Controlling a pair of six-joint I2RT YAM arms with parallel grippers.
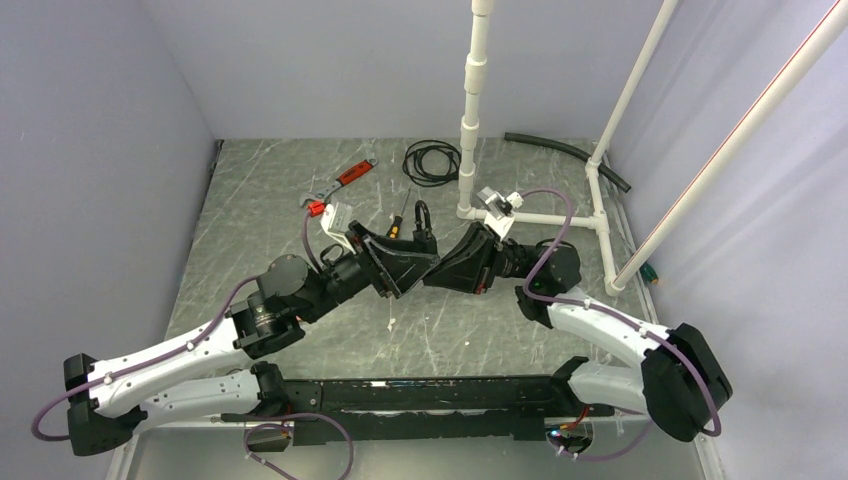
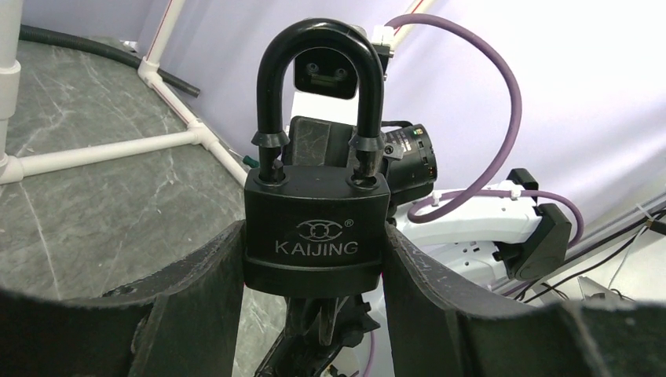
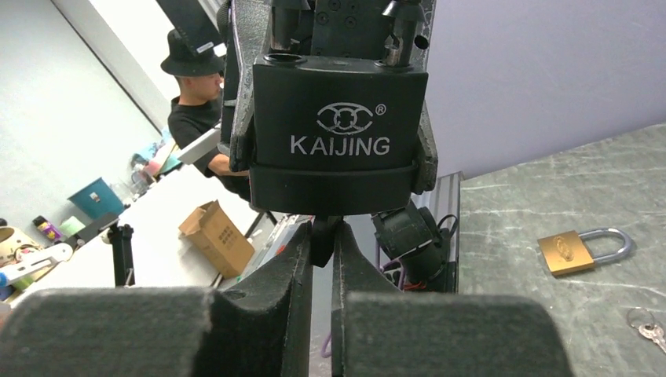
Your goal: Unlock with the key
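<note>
Being clamped by its sides between the left gripper's (image 2: 314, 259) jaws, a black KAIJING padlock (image 2: 316, 228) is met from below by a key (image 3: 323, 234).

The shackle is carried past the left fingertips. The key's dark head is pinched in the near-closed jaws of the right gripper (image 3: 322, 245), directly under the lock body. A brass padlock (image 3: 577, 251) and loose keys (image 3: 646, 324) are seen on the table (image 3: 550, 181), beside the right jaws.

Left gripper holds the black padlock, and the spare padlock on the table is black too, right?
No, the spare padlock on the table is brass-coloured, as the right wrist view shows; the left gripper does hold the black padlock.
</note>
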